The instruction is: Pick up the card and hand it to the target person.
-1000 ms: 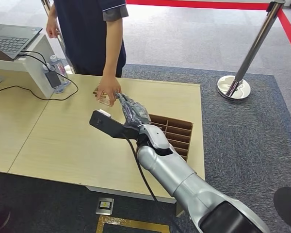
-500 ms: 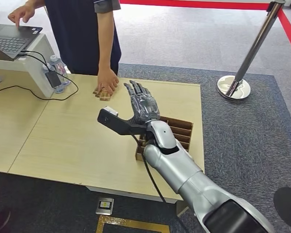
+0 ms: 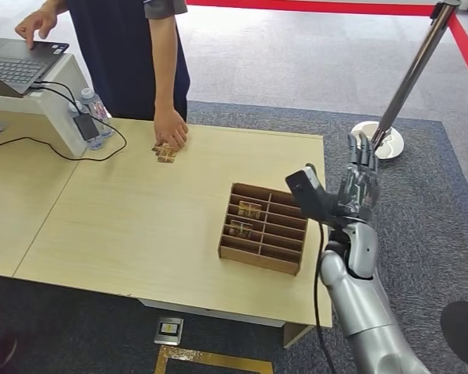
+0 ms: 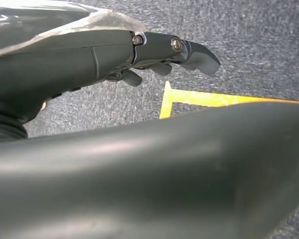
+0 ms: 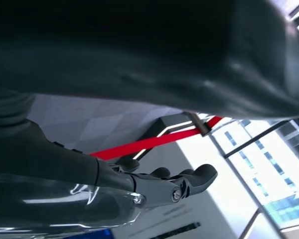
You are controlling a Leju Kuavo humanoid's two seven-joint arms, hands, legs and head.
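A person's hand [image 3: 171, 127] presses small brown cards [image 3: 165, 152] flat on the far side of the wooden table [image 3: 132, 226]. My right hand [image 3: 359, 175] is raised off the table's right edge, fingers straight and apart, holding nothing. In the right wrist view the same hand [image 5: 159, 186] is stretched out empty before a red band. My left hand [image 4: 159, 50] hangs over grey carpet with its fingers extended and nothing in them.
A brown divided box [image 3: 264, 227] sits near the table's right side with cards [image 3: 249, 209] in two compartments. A laptop [image 3: 19, 62], bottles [image 3: 93, 109] and black cables [image 3: 61, 148] lie far left. A stanchion [image 3: 396, 101] stands on the carpet behind my right hand.
My right arm has drawn back from the person's hand and swung right, off the table edge, uncovering the box. The person's hand stays on the cards; their other hand reached to the laptop.
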